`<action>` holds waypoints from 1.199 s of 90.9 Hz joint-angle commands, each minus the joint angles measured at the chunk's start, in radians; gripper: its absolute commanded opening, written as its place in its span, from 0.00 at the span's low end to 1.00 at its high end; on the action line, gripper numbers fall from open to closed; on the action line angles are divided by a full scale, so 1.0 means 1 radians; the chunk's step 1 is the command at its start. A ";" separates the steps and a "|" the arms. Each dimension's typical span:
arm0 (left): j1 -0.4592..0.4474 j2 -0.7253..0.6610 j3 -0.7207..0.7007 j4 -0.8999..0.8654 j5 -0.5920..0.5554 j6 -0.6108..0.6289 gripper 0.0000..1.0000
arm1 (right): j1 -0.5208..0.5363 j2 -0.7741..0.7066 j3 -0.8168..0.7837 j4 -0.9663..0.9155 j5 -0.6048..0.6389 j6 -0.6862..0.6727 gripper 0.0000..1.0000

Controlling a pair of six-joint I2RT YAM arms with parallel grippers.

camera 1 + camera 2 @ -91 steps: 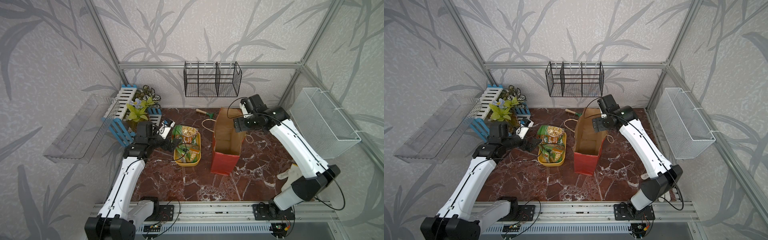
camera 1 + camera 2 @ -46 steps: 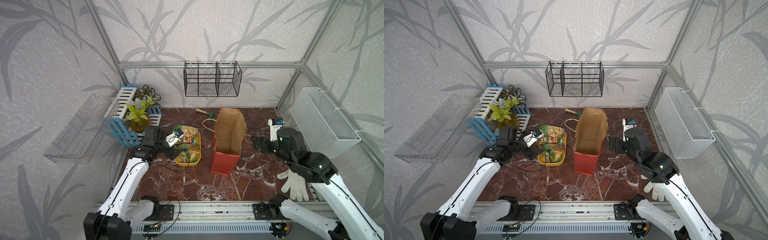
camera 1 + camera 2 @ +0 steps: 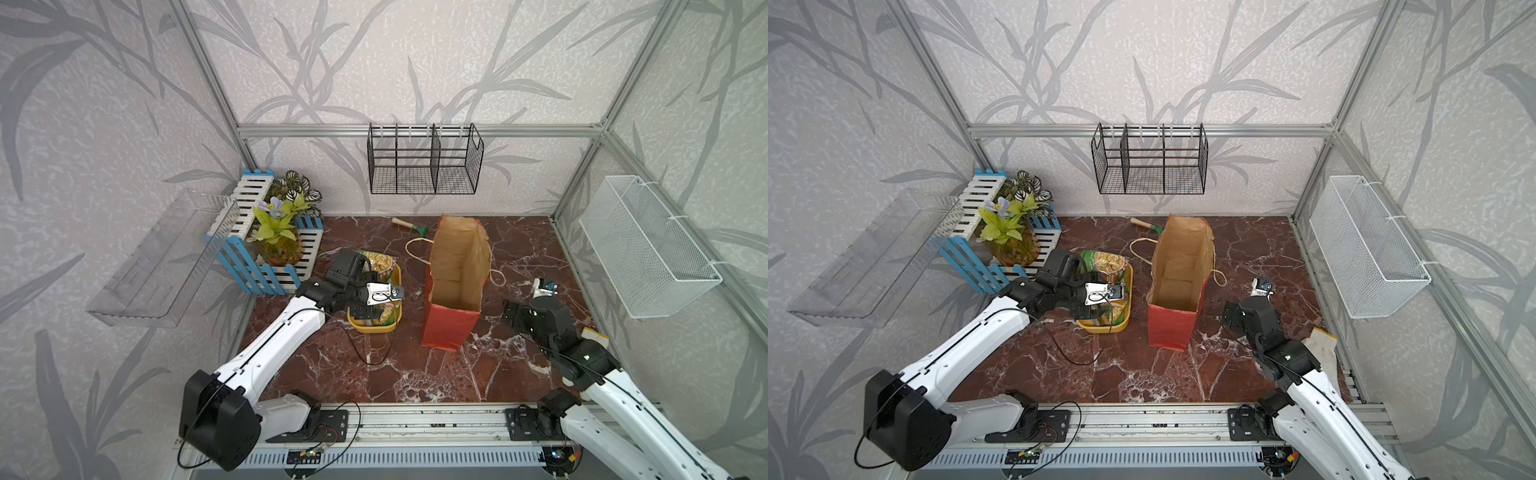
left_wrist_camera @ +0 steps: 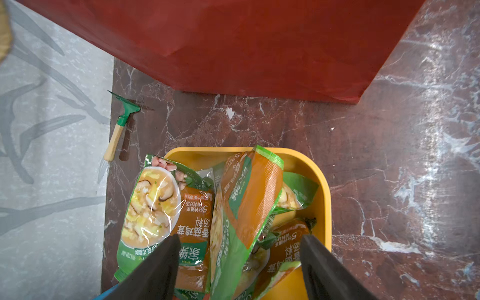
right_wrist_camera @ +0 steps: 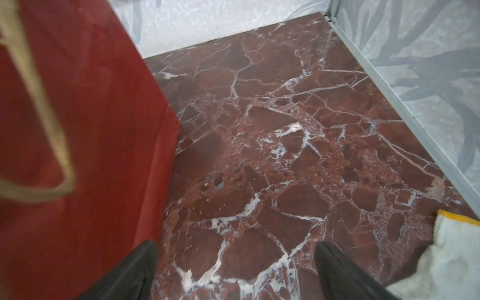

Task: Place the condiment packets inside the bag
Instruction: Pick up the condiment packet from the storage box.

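Note:
Several green and orange condiment packets (image 4: 241,197) lie piled in a yellow tray (image 4: 322,181); both top views show them (image 3: 380,262) (image 3: 1106,262). My left gripper (image 4: 239,237) hangs low over the near end of the pile, open, its fingers either side of the upright middle packets. The bag (image 3: 451,328) (image 3: 1173,328) stands upright to the right of the tray, red outside, brown inside, mouth open. My right gripper (image 5: 236,246) is open over bare marble beside the bag's red wall (image 5: 91,130), holding nothing.
A small rake (image 3: 405,224) with a wooden handle lies to the left of the bag's back end. A white glove (image 3: 594,336) lies by the right wall. A blue and white fence planter (image 3: 274,249) stands at the back left. Wire baskets (image 3: 424,166) and a clear shelf (image 3: 162,257) hang on the walls.
My right arm has pulled away from the bag's top edge and dropped low to the bag's right. My left gripper has moved over the tray and its jaws have narrowed a little.

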State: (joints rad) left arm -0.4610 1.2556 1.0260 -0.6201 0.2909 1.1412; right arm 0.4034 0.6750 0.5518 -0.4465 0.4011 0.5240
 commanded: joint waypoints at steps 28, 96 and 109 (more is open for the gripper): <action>-0.056 0.117 0.057 0.017 -0.112 0.117 0.53 | -0.220 0.219 -0.129 0.540 -0.071 0.091 0.99; -0.051 0.079 0.198 -0.010 -0.266 0.046 0.00 | -0.241 0.428 -0.142 0.758 -0.254 0.124 0.99; -0.051 -0.019 0.241 0.036 -0.254 0.028 0.00 | -0.241 0.436 -0.141 0.758 -0.264 0.128 0.99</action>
State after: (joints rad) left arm -0.5159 1.3308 1.1969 -0.6468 0.0326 1.2064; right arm 0.1654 1.1057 0.4210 0.2836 0.1555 0.6411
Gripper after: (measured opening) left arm 0.037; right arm 0.990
